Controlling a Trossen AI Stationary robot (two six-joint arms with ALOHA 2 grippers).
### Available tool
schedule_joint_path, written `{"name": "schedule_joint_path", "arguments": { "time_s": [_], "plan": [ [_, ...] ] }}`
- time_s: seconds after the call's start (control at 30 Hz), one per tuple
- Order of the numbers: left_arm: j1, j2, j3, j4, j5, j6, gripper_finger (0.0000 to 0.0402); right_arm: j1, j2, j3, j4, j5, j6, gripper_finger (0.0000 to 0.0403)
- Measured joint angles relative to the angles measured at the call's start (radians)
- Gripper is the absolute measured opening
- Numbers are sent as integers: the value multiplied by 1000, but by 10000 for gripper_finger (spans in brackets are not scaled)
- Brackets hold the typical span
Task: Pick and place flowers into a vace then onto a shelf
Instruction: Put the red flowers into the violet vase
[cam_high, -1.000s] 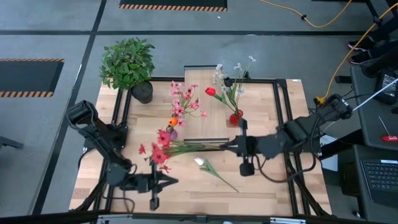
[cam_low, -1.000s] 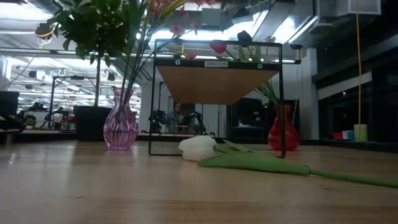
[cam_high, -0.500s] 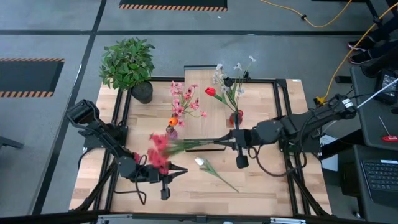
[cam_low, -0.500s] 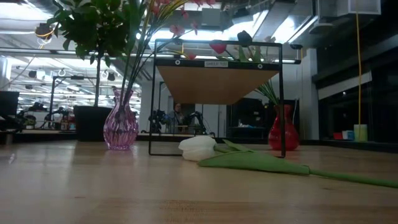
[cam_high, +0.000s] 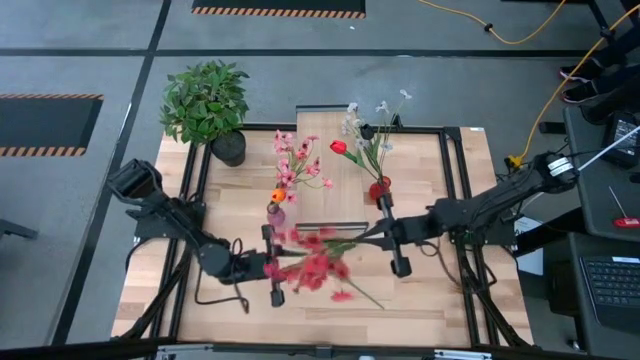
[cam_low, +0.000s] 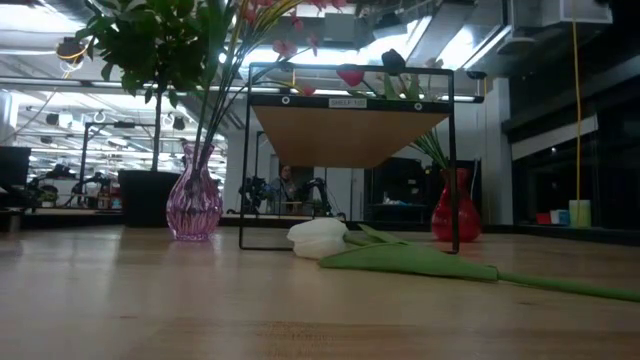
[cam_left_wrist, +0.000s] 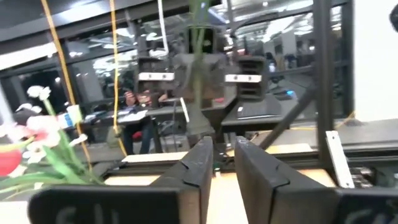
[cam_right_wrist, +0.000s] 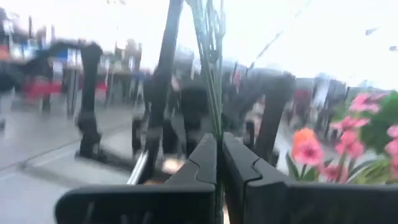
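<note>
The bunch of red and pink flowers on long green stalks (cam_high: 315, 265) is now lower and more to the middle of the high view, below the light-wood shelf with a dark edge (cam_high: 330, 180). Before, it lay more to the left. The left gripper (cam_high: 272, 268) has slid right with it. The right gripper (cam_high: 375, 234) pinches the stalks and has turned almost in place.

**No legible text in any view**

A small pale label (cam_low: 349, 102) sits on the front edge of the shelf (cam_low: 350, 135), above the white bloom; its print is too small to read. No other brand, number or sign can be read
</note>
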Motion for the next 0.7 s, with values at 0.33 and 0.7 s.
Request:
{"name": "schedule_joint_path", "arguments": {
  "time_s": [0.33, 0.7],
  "plan": [
    [132, 0, 0, 9, 195, -96, 133, -1, 5, -179, 279, -69, 58, 2],
    [251, 0, 0, 24, 390, -225, 202, 0, 126, -180, 383, -69, 57, 2]
  ]
}}
